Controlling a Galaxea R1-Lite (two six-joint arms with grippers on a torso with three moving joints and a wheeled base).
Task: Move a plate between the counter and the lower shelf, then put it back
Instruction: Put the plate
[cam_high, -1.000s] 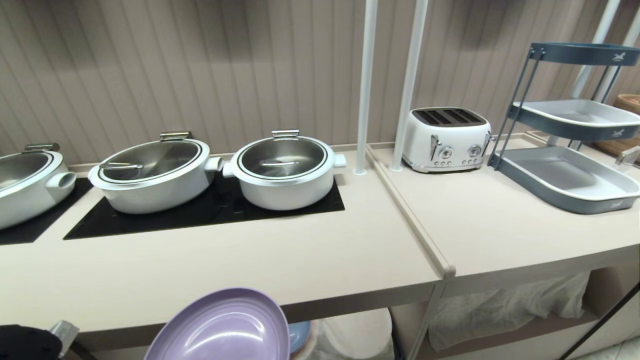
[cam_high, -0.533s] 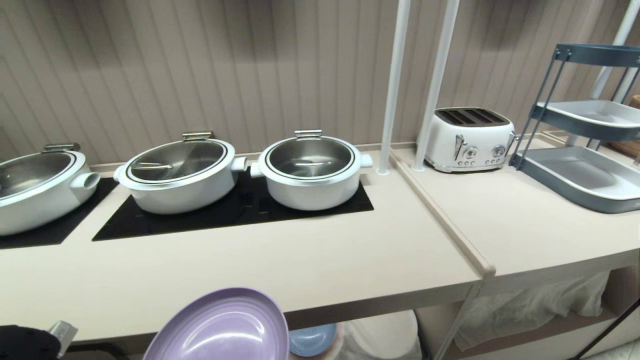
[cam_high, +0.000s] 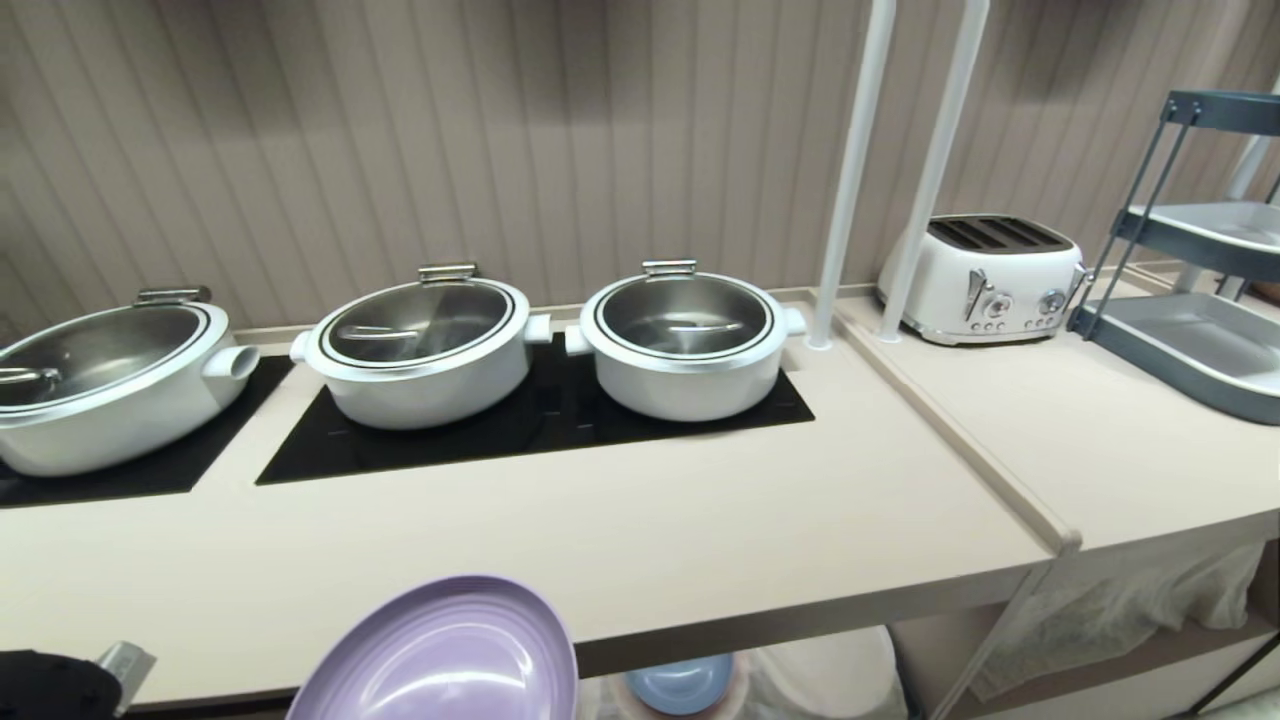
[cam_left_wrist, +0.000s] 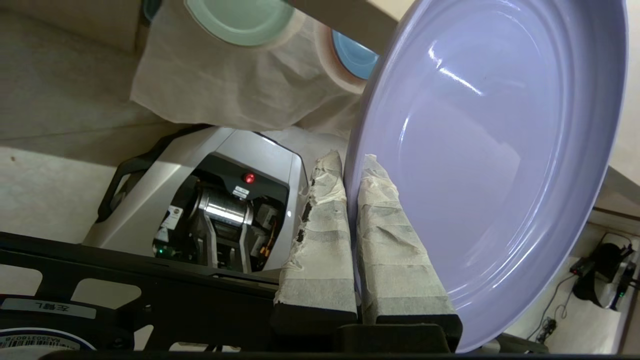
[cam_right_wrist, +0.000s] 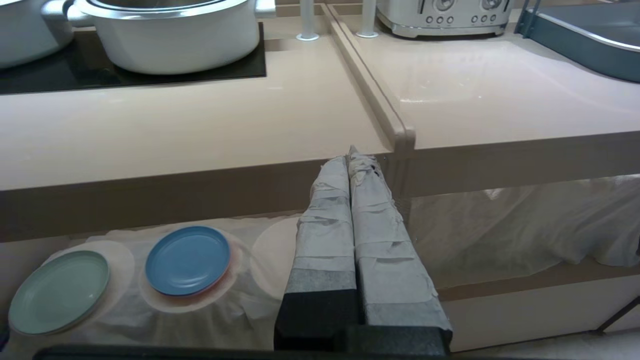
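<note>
The long beige matte table (cam_high: 620, 540) stretches before me, three white lidded pots (cam_high: 685, 345) standing on its inset black glass panels. Just in front of its near edge, my left end effector (cam_left_wrist: 350, 165) pinches the rim of the round lilac-purple plastic plate (cam_high: 440, 655), tilted. My right end effector (cam_right_wrist: 352, 155) hangs closed and empty before the lower shelf (cam_right_wrist: 500, 290), where a blue plate (cam_right_wrist: 187, 260) rests on white cloth.

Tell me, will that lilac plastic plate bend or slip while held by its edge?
The round lilac plastic plate probably stays stiff: it keeps its shape pinched only at the rim. Likely light, since the left hand alone carries it. Its glossy face might slip, though the taped fingers should help.
</note>
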